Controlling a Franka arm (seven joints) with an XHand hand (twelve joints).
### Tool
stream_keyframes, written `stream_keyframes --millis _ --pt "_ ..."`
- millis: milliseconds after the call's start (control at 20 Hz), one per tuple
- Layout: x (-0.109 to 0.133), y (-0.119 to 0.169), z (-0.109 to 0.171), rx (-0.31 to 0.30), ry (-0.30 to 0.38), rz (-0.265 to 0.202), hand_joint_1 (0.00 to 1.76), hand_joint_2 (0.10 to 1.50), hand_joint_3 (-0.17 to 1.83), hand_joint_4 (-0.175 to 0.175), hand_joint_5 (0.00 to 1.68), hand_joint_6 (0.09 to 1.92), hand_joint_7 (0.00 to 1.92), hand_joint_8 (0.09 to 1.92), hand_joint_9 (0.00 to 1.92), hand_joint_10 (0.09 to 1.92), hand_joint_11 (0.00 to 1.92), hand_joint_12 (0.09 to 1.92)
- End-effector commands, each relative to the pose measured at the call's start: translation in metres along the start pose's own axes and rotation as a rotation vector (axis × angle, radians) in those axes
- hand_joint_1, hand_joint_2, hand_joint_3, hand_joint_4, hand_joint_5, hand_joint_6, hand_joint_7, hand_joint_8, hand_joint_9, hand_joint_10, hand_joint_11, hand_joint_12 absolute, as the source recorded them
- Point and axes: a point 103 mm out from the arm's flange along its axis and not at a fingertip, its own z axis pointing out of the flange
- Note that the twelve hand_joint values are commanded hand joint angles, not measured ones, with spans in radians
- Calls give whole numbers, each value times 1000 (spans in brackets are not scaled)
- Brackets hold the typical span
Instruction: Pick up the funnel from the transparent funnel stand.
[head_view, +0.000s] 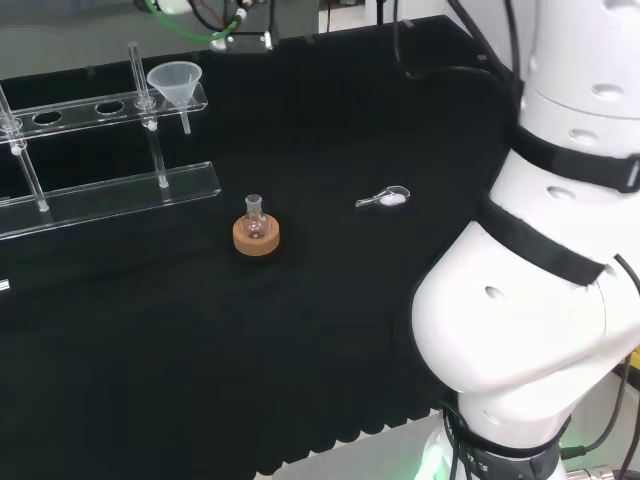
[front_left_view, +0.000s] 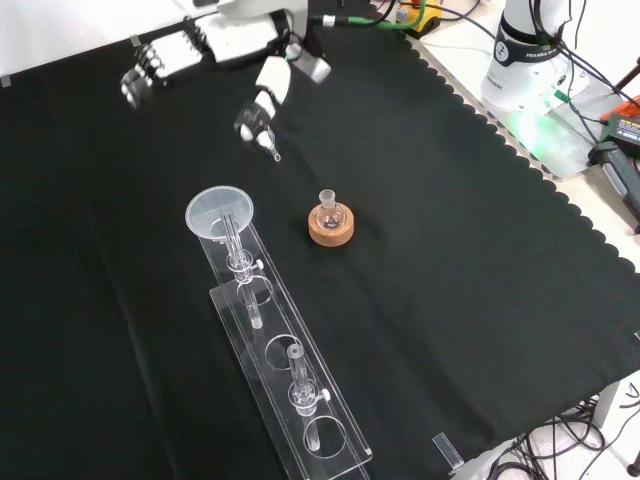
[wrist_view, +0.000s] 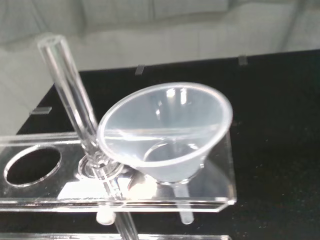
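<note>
A clear plastic funnel (head_view: 174, 80) sits in the end hole of the transparent stand (head_view: 110, 190) at the left of the head view, with its stem hanging below the top shelf. From the front, the funnel (front_left_view: 218, 213) is at the far end of the stand (front_left_view: 300, 420). The hand (front_left_view: 205, 45) hovers above the cloth beyond the funnel, apart from it, fingers (front_left_view: 145, 75) relaxed and holding nothing. The wrist view looks straight at the funnel (wrist_view: 167, 135), tilted a little in its hole beside an upright clear rod (wrist_view: 67, 90).
A small round flask on a cork ring (head_view: 256, 232) stands on the cloth near the stand, also seen from the front (front_left_view: 330, 222). A small clear spoon (head_view: 385, 199) lies right of it. Other holes in the stand's shelf (wrist_view: 32, 165) are open.
</note>
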Motion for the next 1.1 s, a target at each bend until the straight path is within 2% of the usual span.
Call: stream_keyframes --millis 50,150,350,550,850,1100 --pt "30 21 62 199 -123 -32 196 825 201 -47 80 87 0 241 0 541 0 1207" --pt "26 18 71 241 -137 -25 193 825 197 -47 74 87 0 229 0 518 0 1191" --pt "2 2 85 319 -172 20 180 829 190 -45 56 87 0 202 0 448 0 1142" --pt "-6 -4 92 349 -157 23 171 832 185 -43 42 87 0 180 0 412 0 1106" --pt "-4 4 109 408 -155 9 163 834 180 -42 32 87 0 153 0 393 0 1082" --pt "-4 10 118 412 -171 6 150 835 175 -42 27 87 0 156 0 396 0 1070"
